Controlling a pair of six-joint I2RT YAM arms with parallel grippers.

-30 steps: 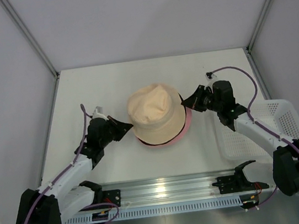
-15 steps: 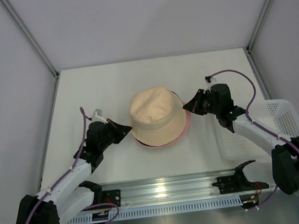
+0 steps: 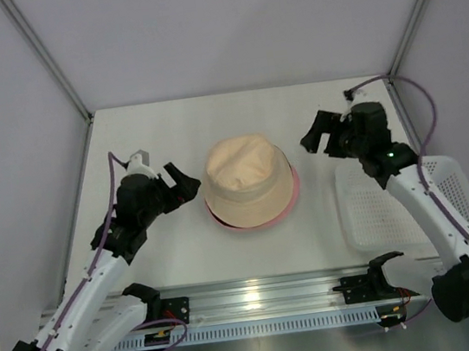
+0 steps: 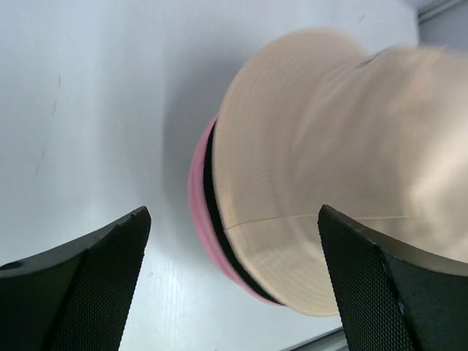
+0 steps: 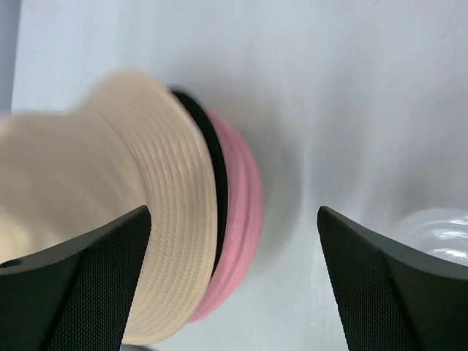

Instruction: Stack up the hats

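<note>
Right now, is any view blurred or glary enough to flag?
Top view: sharp, with glare on the rail near the arm bases. Left wrist: the beige hat smears toward the upper right, with a soft shadow beside it. Right wrist: the same hat is blurred at left, and the tray is a washed-out blob.

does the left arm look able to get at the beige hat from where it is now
Probably yes. The left pincer, open, faces the brim of the beige hat from close by, with only bare table between them. The right pincer sits off on the hat's other side.
</note>
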